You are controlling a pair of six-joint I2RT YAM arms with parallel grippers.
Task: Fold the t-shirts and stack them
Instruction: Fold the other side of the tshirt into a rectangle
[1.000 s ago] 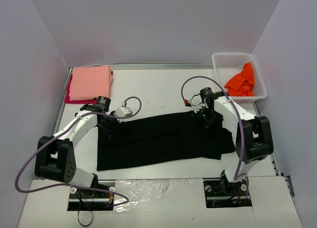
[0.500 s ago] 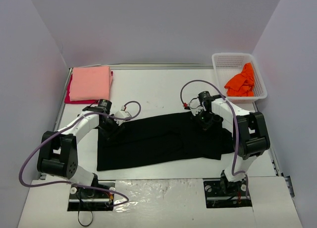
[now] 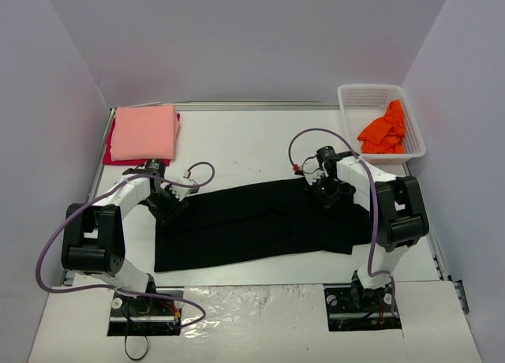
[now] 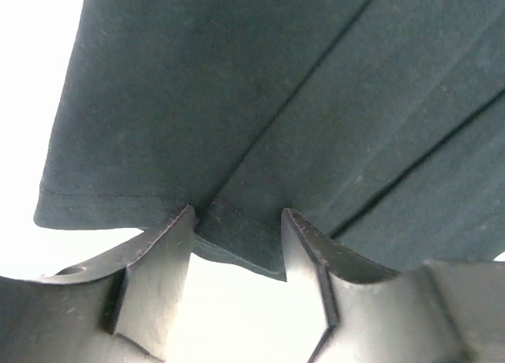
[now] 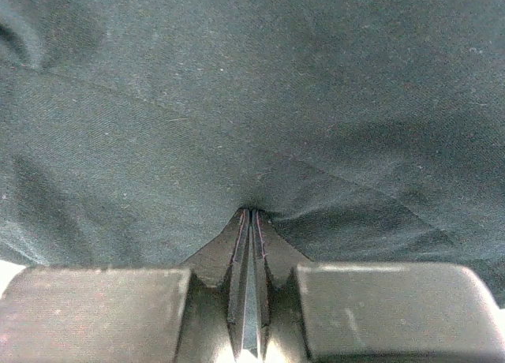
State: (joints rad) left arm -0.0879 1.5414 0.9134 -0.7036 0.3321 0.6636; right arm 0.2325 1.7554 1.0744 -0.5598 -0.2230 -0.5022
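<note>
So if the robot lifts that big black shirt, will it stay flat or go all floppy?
Probably floppy: the black shirt lies limp in soft folds, and it puckers where the right tool pinches it. Likely not slippery, since the weave looks matte. Being wide, it would likely sag between grips.

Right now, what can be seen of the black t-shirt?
The black t-shirt is plain, soft, matte cloth, lying flat across the white table as a long band, folded lengthwise into overlapping layers with a stitched hem. The right gripper is shut, pinching a pucker on its far edge toward the right; the left gripper stands open, straddling the hem at its far left corner.
</note>
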